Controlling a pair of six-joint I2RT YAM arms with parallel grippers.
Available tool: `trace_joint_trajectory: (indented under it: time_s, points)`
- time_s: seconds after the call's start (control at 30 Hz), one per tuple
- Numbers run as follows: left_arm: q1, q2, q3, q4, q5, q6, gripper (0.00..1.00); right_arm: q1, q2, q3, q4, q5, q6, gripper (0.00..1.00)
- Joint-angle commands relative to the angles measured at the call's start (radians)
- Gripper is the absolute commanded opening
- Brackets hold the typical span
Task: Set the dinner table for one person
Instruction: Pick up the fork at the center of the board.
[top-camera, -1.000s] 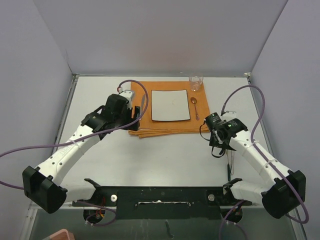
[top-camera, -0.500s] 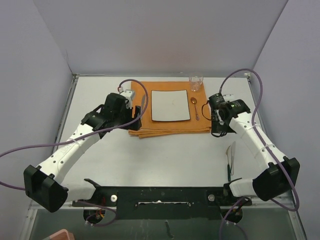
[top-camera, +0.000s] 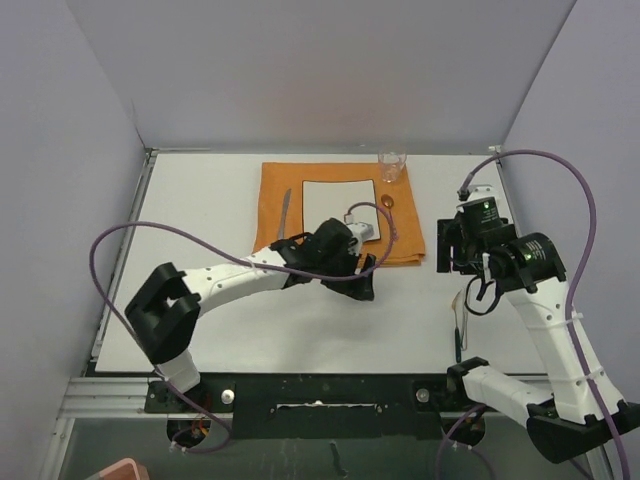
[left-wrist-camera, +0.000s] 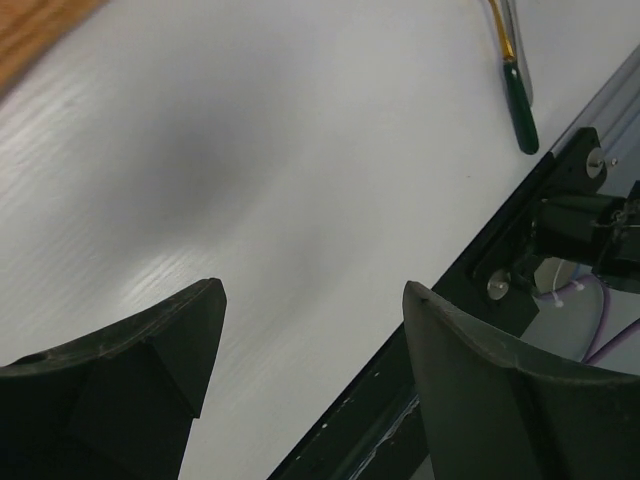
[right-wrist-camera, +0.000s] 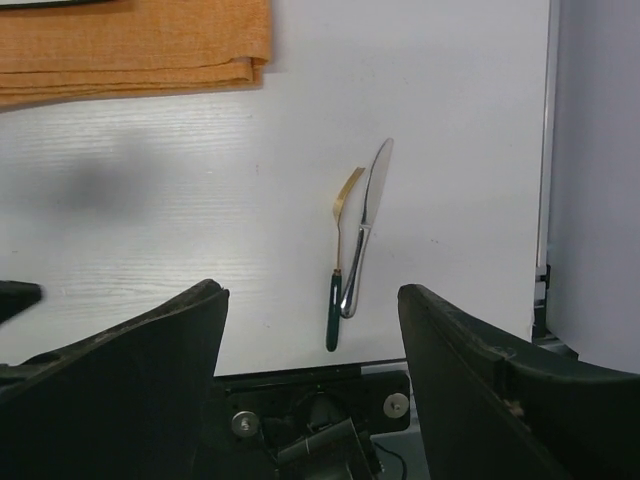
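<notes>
Seen from above, the white table (top-camera: 190, 210) fills the middle of the frame. It is rigid, smooth and probably slippery, so I work on it rather than grip it. At centre, my left gripper (top-camera: 362, 288) hangs open and empty just below the orange cloth (top-camera: 272, 205). At right, my right gripper (right-wrist-camera: 312, 300) is spread and empty. Fork (right-wrist-camera: 338, 250) and knife (right-wrist-camera: 366, 225) lie side by side near the right edge. Bare room lies lower left.

The dinner table (top-camera: 200, 200) is a large, flat, matte white rectangular top.
</notes>
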Motion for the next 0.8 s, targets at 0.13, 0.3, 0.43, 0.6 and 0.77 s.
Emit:
trace_joint_trajectory:
  time_s: [0.13, 0.3, 0.43, 0.6, 0.77]
  points:
    - [-0.146, 0.211, 0.159, 0.31, 0.037, -0.149, 0.71, 0.007, 0.039, 0.131, 0.039, -0.176, -0.062, 0.71]
    - [-0.167, 0.335, 0.223, 0.419, 0.043, -0.233, 0.72, 0.008, 0.026, 0.187, 0.054, -0.303, -0.094, 0.71]
    - [-0.181, 0.453, 0.295, 0.508, 0.053, -0.339, 0.73, 0.009, 0.017, 0.241, 0.053, -0.335, -0.118, 0.71]
    - [-0.233, 0.568, 0.405, 0.544, 0.038, -0.395, 0.73, 0.008, 0.005, 0.28, 0.079, -0.378, -0.124, 0.71]
    - [-0.274, 0.661, 0.495, 0.544, 0.037, -0.449, 0.73, 0.009, 0.021, 0.314, 0.08, -0.425, -0.109, 0.72]
